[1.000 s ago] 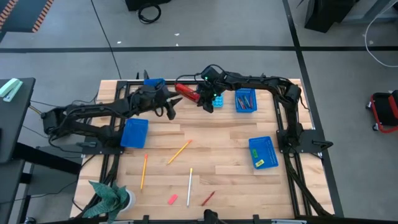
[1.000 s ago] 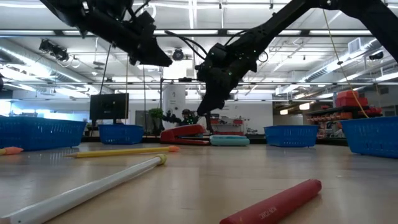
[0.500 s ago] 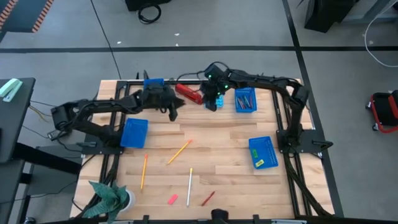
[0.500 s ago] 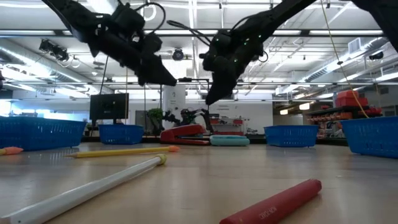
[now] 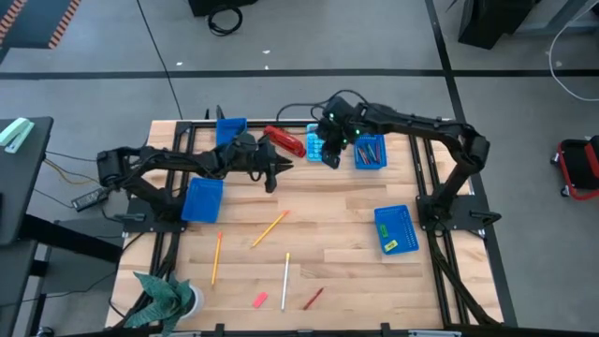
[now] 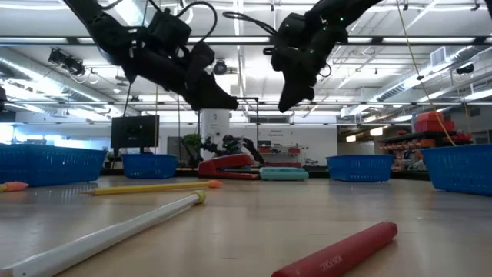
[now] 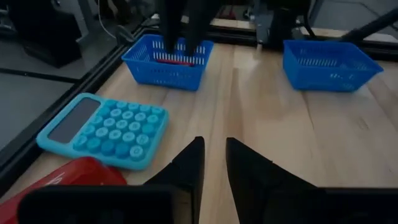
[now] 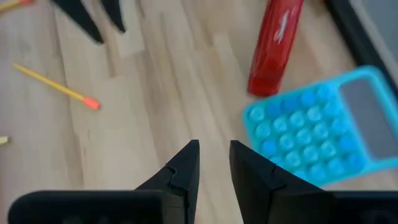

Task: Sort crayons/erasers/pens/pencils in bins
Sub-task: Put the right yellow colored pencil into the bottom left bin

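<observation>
Grippers both raised over the table's far side, left gripper point(image 5: 272, 174) and right gripper point(image 5: 329, 157) each slightly parted with nothing between the fingers, pencils point(image 5: 270, 227) and red crayon point(image 5: 313, 299) lying loose on the near boards, blue bins point(image 5: 202, 199) at the table's sides, calculator point(image 7: 104, 128) beside red stapler point(image 8: 275, 45).

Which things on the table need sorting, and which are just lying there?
For the job: pencils, red crayon, pink eraser, pens already in a bin, blue bins.

Just lying about: red stapler, light-blue calculator, plant.
</observation>
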Robot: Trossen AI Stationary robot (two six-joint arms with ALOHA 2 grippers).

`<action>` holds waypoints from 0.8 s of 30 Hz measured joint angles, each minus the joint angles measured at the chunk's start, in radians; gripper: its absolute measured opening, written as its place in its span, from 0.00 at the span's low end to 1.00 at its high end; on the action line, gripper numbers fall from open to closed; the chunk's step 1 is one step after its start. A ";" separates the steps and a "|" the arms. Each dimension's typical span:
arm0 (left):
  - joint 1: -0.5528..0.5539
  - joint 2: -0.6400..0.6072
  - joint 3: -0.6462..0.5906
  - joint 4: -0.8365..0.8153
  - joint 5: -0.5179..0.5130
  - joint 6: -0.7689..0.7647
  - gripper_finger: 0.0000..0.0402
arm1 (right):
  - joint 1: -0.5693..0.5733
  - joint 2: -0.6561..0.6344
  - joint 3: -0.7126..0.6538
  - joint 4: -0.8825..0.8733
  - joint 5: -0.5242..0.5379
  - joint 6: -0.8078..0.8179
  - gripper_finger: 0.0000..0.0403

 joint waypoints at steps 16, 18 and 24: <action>0.004 0.033 0.000 0.103 -0.031 -0.075 0.16 | -0.010 -0.194 -0.281 0.164 0.105 0.039 0.23; 0.022 0.037 0.000 0.095 -0.058 -0.109 0.16 | -0.022 -0.226 -0.321 0.263 0.104 0.011 0.23; 0.031 0.036 0.000 0.092 -0.057 -0.231 0.17 | -0.064 -0.275 -0.467 0.542 0.034 -0.065 0.23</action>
